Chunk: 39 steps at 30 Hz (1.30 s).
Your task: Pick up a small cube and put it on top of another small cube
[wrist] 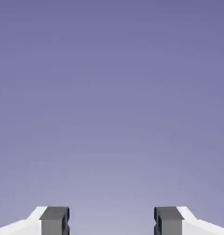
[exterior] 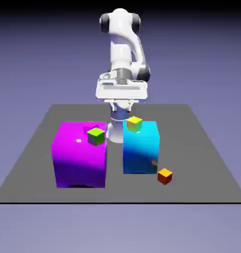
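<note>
The small cube (exterior: 165, 176), orange on top with red sides, lies on the grey table near the front, just to the exterior view's right of the cyan block. Another small cube (exterior: 134, 123), yellow-topped, rests on the cyan block's top at its far edge. My gripper (exterior: 121, 111) hangs behind the two big blocks, close to the yellow-topped cube and far from the orange one. In the hand view the gripper (wrist: 112, 223) is open, its two grey fingertips (wrist: 54, 220) wide apart with only the blue-violet backdrop between them; no cube shows there.
A big magenta block (exterior: 78, 158) stands at the exterior view's left with a small green cube (exterior: 96, 136) on its top. A big cyan block (exterior: 140, 148) stands beside it, with a narrow gap between them. The grey table (exterior: 201, 148) ends just in front of the blocks.
</note>
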Each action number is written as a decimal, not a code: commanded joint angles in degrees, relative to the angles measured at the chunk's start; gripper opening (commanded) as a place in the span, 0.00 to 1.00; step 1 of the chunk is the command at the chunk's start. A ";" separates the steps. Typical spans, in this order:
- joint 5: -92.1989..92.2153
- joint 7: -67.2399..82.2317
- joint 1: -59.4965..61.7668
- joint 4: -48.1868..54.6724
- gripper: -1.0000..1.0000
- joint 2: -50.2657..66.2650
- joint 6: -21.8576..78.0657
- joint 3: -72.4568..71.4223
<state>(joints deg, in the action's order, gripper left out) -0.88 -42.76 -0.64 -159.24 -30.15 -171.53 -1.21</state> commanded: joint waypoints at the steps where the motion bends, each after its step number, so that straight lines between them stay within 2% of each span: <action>1: -0.73 -0.25 0.04 1.47 0.50 2.08 2.06 -1.01; 31: -22.64 -7.77 1.17 45.36 0.50 64.36 63.66 -31.18; 33: -22.69 -7.79 1.17 45.47 0.50 64.51 63.80 -31.26; 37: -26.69 -10.23 0.74 41.39 0.50 69.14 55.81 -28.30; 38: -26.69 -10.23 0.74 41.39 0.00 69.14 55.81 -28.30; 39: -26.69 -10.23 0.74 41.39 0.00 69.14 55.81 -28.30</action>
<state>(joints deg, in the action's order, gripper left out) -27.51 -52.96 0.10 -117.85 38.99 -115.72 -29.52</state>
